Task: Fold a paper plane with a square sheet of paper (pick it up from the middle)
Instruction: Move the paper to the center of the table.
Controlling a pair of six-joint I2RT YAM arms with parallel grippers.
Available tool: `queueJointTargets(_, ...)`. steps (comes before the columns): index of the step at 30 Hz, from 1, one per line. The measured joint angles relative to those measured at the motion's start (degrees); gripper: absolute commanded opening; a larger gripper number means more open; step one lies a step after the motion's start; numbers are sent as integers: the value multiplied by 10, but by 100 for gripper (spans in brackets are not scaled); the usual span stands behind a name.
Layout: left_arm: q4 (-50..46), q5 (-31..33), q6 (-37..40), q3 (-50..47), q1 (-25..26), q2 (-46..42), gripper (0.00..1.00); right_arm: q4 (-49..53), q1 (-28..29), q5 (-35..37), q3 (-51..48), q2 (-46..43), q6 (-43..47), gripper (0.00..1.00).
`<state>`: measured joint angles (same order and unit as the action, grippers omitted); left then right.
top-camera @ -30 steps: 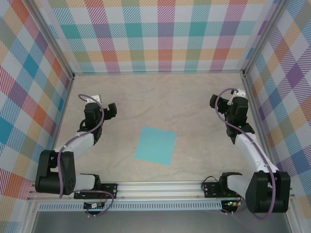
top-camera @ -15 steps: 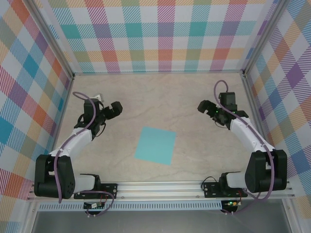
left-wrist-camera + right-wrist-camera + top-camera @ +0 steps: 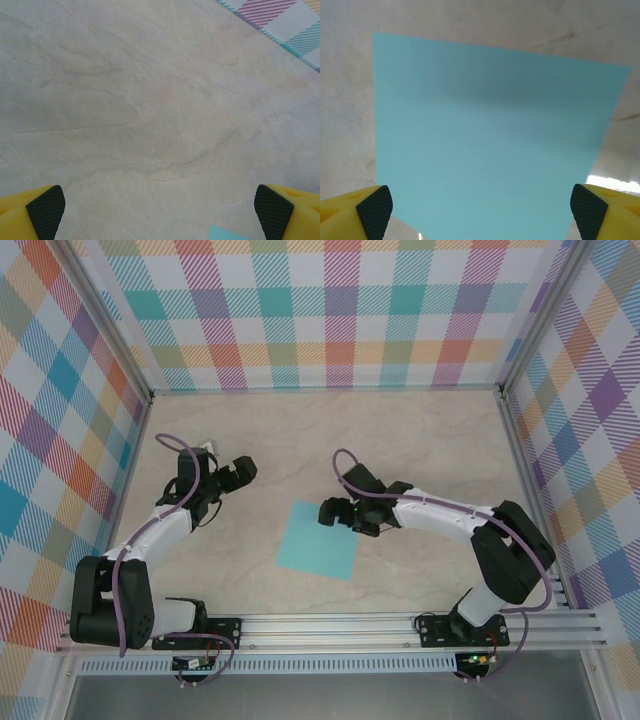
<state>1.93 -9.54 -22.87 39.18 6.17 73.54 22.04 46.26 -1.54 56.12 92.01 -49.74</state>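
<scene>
From above, the square sheet of paper (image 3: pixel 318 542) lies flat and unfolded on the marbled surface (image 3: pixel 420 430), slightly turned so its corners point off-square. The right claw (image 3: pixel 331 512) hangs over the sheet's far edge, its arm reaching in from the sheet's right. The left claw (image 3: pixel 240 472) sits well apart from the sheet, off its far-left corner, over bare surface.

In the left wrist view, the left claw (image 3: pixel 159 212) stands wide, its black pads (image 3: pixel 46 210) at opposite lower corners. One turquoise corner of the sheet (image 3: pixel 226 234) peeks in just beside the right-hand pad.

In the right wrist view, the right claw (image 3: pixel 481 212) is also spread wide and holds nothing. Its pads (image 3: pixel 375 209) stand to either side of the sheet (image 3: pixel 490 130), which lies below and between them. They do not touch it.
</scene>
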Motion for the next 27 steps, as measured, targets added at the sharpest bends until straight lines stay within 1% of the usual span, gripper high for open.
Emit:
queueJointTargets(4,-17,16,2,0,7,0,100,9,32,0,14,26,-24,93)
queueJointTargets(10,-24,30,4,0,9,0,100,25,32,3,21,74,-39,93)
queueJointTargets(18,-36,38,17,0,20,0,100,60,23,12,62,103,-34,93)
queueJointTargets(22,-38,49,19,1,21,0,100,77,-7,24,94,129,-2,93)
queueJointTargets(27,-46,62,21,1,23,0,100,90,-69,40,167,183,58,93)
